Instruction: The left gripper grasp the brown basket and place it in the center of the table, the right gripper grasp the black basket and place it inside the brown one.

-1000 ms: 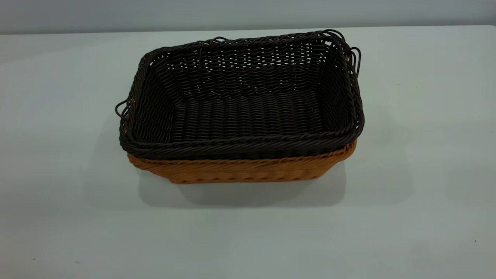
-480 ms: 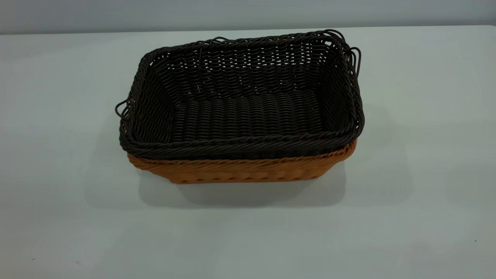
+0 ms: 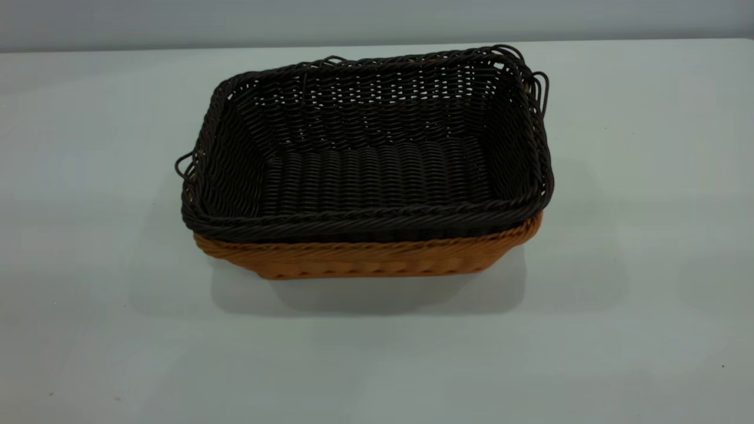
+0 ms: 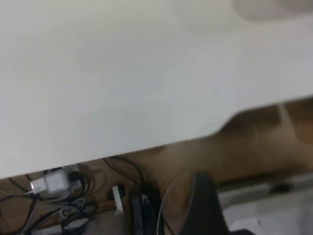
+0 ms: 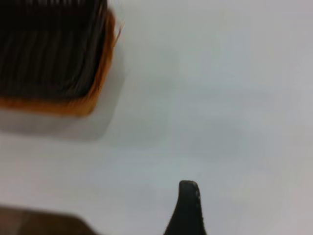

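Dark brown-black woven wicker basket [image 3: 377,171]: sitting nested inside orange-tan wicker basket [image 3: 365,259], mid-frame on white-grey table [image 3: 648,294]. Task appearing done, nothing left. Right claw [image 5: 188,208] & left claw [image 4: 205,205]: showing one finger each at bottom edge, opening can't tell, holding nothing visible.

Plain grey wall [image 3: 377,20] across the top of the frame, brown floor [image 4: 254,142] — tangled cables [image 4: 68,196] and white plug [image 4: 51,183] at lower left
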